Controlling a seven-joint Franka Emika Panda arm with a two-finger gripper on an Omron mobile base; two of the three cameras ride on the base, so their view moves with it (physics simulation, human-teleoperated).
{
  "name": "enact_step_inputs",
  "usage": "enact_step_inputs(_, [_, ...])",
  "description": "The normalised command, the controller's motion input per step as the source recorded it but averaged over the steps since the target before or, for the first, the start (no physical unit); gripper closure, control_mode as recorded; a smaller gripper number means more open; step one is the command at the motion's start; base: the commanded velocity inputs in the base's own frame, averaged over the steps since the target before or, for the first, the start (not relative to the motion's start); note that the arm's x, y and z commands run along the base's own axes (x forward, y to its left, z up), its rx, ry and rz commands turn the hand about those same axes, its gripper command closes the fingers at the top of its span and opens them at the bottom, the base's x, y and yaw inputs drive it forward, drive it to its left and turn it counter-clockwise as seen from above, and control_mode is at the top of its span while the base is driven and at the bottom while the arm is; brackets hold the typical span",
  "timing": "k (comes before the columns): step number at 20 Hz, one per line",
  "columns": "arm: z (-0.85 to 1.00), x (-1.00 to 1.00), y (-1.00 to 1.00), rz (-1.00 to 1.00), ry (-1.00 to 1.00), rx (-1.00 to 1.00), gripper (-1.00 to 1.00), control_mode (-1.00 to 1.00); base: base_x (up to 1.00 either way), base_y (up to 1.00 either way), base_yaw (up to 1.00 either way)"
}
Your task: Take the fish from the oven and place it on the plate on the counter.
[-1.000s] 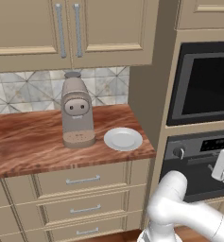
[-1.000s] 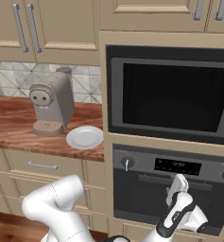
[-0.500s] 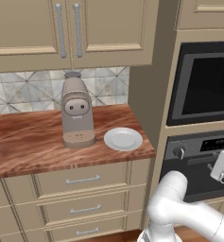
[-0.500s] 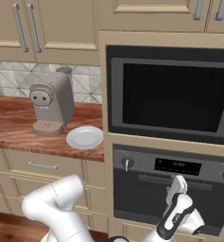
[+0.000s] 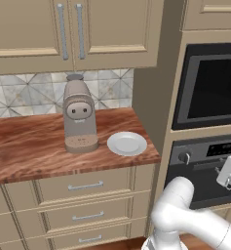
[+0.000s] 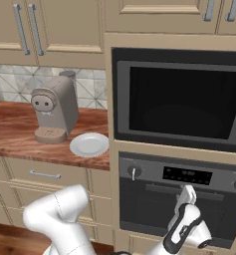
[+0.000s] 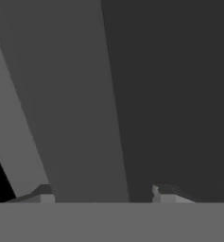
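The oven [image 6: 144, 209] is the dark unit with a silver panel, a knob and a display, and its door is closed. The fish is hidden. My gripper [image 6: 188, 192] is right at the oven's handle bar [image 6: 157, 190] just under the display, and it sits at the right edge of the left base view [image 5: 225, 172]. In the hand view the open gripper [image 7: 104, 194] has its fingertips [image 7: 41, 194] wide apart, with a grey bar [image 7: 80, 118] running between them. The white plate [image 5: 127, 143] [image 6: 89, 144] lies empty on the wood-grain counter [image 5: 29, 146] [image 6: 10, 134], near its right end.
A beige coffee machine [image 5: 79, 116] [image 6: 54, 110] stands just left of the plate. A black glass-fronted appliance [image 6: 179, 104] [image 5: 214, 85] sits above the oven. Beige drawers [image 5: 85, 186] run under the counter, and wall cupboards [image 5: 68, 29] hang above it.
My hand has crept slightly downward against the oven front. The plate, the coffee machine and the oven door have not moved.
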Motion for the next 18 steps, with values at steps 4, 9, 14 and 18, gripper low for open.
enact_step_inputs(4, [-0.01,-0.06,-0.01,-0.03,0.03,0.0,1.0,-1.0,0.0,0.0,0.0])
enact_step_inputs(9, [-0.29,-0.24,-0.1,-0.04,0.17,0.0,1.0,-1.0,0.0,0.0,0.0])
enact_step_inputs(14, [-0.39,-0.44,-0.21,-0.04,0.2,0.0,1.0,-1.0,0.0,0.0,0.0])
enact_step_inputs(18, [-0.53,-0.65,-0.29,-0.03,0.21,0.0,1.0,-1.0,0.0,0.0,0.0])
